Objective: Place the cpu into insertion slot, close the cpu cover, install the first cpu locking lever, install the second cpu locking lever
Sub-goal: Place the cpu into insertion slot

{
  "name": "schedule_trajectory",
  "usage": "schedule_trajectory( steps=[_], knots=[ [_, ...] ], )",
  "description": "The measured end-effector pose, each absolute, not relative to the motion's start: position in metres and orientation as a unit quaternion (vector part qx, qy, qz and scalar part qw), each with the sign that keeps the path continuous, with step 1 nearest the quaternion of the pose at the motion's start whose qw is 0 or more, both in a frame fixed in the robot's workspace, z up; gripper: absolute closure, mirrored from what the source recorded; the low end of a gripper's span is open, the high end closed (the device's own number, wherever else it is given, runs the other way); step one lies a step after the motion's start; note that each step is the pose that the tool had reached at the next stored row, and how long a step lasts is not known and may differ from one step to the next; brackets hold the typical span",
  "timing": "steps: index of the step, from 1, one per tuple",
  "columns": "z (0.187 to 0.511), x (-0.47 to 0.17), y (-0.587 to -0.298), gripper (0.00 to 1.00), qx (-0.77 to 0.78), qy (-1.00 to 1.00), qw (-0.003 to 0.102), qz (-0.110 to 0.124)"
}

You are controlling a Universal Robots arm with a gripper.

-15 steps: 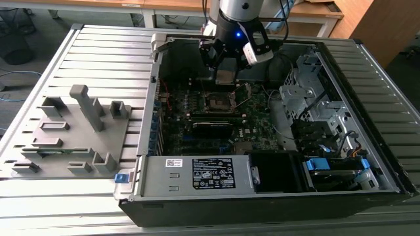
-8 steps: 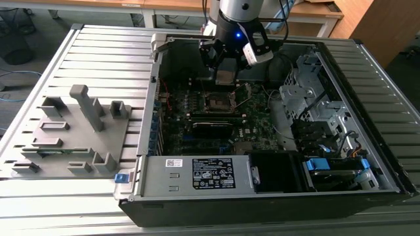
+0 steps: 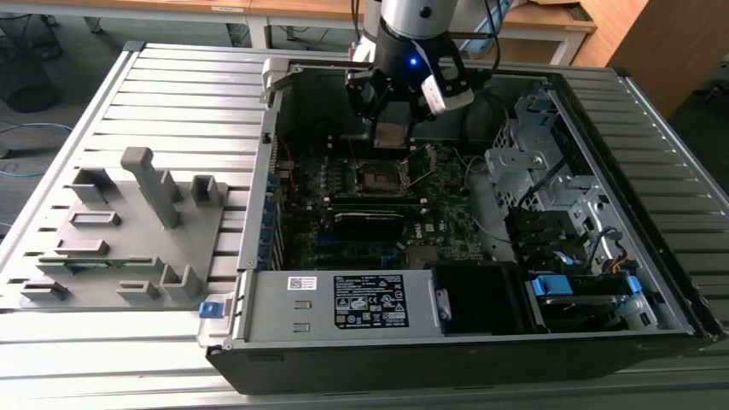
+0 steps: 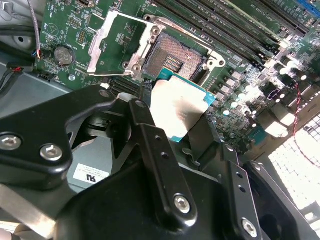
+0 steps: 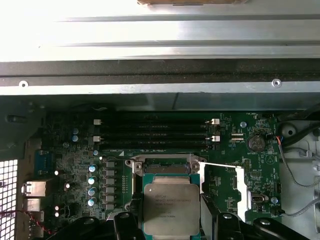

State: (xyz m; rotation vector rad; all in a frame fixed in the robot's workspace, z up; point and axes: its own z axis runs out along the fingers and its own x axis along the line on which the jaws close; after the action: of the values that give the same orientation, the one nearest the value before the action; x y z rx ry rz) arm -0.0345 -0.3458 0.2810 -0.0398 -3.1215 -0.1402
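The gripper (image 4: 179, 131) is clamped on the chip (image 4: 182, 102), its fingers (image 4: 150, 135) pressing two opposite edges. It carries the chip grey face up, just above the socket (image 4: 175, 56), which lies slightly ahead of the fingertips. The cover (image 4: 116, 40) is swung open beyond the socket, off to one side of the gripper. To seat the chip well, I judge its edges should be squared to the socket frame and centred over it. The descent should be gentle, with no sideways drag across the contacts.

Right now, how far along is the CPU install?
Nothing is finished yet. The pincer is shut on the cpu, held above the insertion slot, not seated. The cpu cover stands flipped open beside the slot; closing and locking it remain undone.
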Motion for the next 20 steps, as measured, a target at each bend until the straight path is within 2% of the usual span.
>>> schedule_trajectory(
  steps=[20],
  knots=[
    [0.268,-0.035,-0.346,0.46,-0.013,-0.999,0.008,-0.045]
  ],
)
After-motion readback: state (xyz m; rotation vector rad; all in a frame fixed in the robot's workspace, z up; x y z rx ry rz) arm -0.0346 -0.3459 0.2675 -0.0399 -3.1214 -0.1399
